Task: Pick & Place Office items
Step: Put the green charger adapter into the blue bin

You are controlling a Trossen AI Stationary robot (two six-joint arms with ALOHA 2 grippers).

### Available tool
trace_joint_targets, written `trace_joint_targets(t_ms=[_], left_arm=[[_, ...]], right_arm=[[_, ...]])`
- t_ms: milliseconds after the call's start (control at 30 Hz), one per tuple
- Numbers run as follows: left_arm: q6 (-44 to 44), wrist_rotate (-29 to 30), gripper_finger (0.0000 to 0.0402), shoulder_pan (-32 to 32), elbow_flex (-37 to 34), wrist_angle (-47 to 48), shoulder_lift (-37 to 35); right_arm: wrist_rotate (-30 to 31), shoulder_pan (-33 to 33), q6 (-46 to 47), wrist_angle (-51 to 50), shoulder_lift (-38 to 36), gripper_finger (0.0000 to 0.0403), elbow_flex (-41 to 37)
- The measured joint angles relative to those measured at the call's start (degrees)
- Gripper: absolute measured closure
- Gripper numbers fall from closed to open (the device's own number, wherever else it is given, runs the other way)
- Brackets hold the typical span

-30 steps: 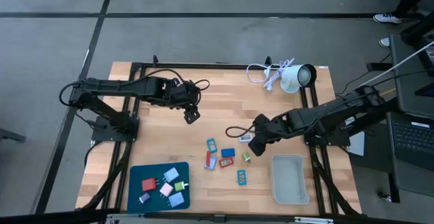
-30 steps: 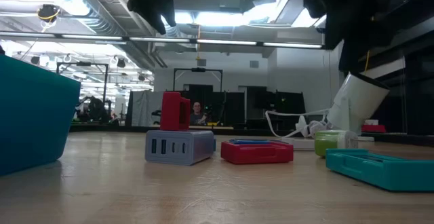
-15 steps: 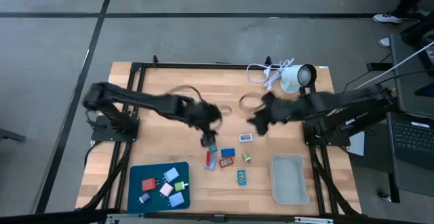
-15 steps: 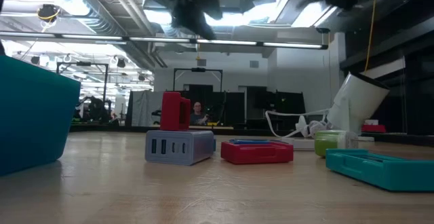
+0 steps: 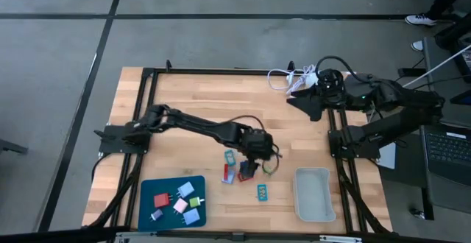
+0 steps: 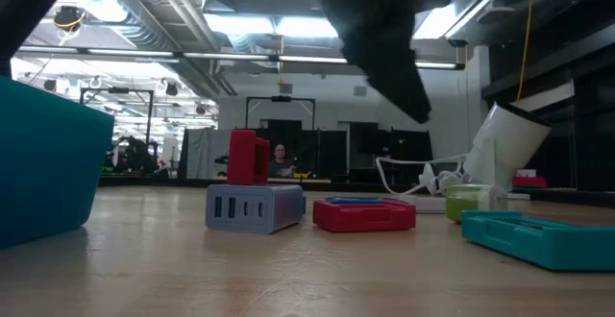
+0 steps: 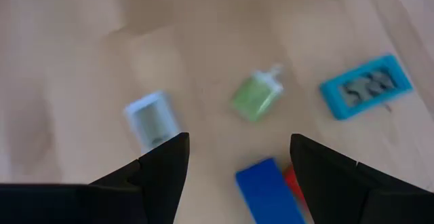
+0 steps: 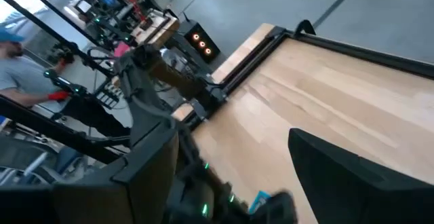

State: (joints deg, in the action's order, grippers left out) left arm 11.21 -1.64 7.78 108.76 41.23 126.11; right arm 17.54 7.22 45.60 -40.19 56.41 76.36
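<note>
While the left arm reached across the table (image 5: 184,99) from its base at the left edge, the left gripper (image 5: 250,163) hung low over the loose cluster of office items near the table's middle; its two dark fingers (image 7: 159,173) stood spread, with nothing between them; in the left wrist view a blue piece (image 7: 268,197) lay in the gap ahead of the fingertips, a red piece touching its side, with a green piece (image 7: 256,98), a white-and-grey piece (image 7: 150,119) and a teal piece (image 7: 366,86) lying apart on the wood beyond; in the high view another teal piece (image 5: 229,157) and a red piece (image 5: 227,174) lay just left of the gripper, and the first teal piece (image 5: 262,192) lay nearer the front edge; several more pieces, red, pink, green and pale blue, rested on the blue tray (image 5: 151,213) at the near left corner; the grey bin (image 5: 315,208) stood at the near right, holding nothing visible; the right gripper (image 5: 305,101) was raised at the far right of the table, just beside the white lamp (image 5: 324,81) and its coiled cord (image 5: 283,77); its fingers (image 8: 339,176) stood apart and held nothing; in the low view a grey charger block (image 6: 256,207) and a flat red piece (image 6: 363,214) sat side by side on the wood; a person in a grey shirt (image 8: 27,75) showed in the room beyond the table
</note>
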Motion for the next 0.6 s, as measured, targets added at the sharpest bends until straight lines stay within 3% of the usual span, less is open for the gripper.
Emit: trace_joint_targets(t_ms=[133, 267, 600], left_arm=[[6.95, -2.28, 0.0151, 0.93, 8.79, 7.35, 6.25], [12.03, -3.05, 0.0151, 0.80, 13.83, 8.65, 9.24], [15.42, -3.91, 0.0151, -0.90, 14.44, 6.71, 11.96]], right_arm=[[-0.80, 0.00, 0.02, -0.20, 1.02, 0.0119, -0.02], [-1.06, 0.00, 0.22, -0.09, 2.15, 0.0119, -0.02], [-2.19, 0.00, 0.39, 0.75, 3.21, 0.0119, -0.02]])
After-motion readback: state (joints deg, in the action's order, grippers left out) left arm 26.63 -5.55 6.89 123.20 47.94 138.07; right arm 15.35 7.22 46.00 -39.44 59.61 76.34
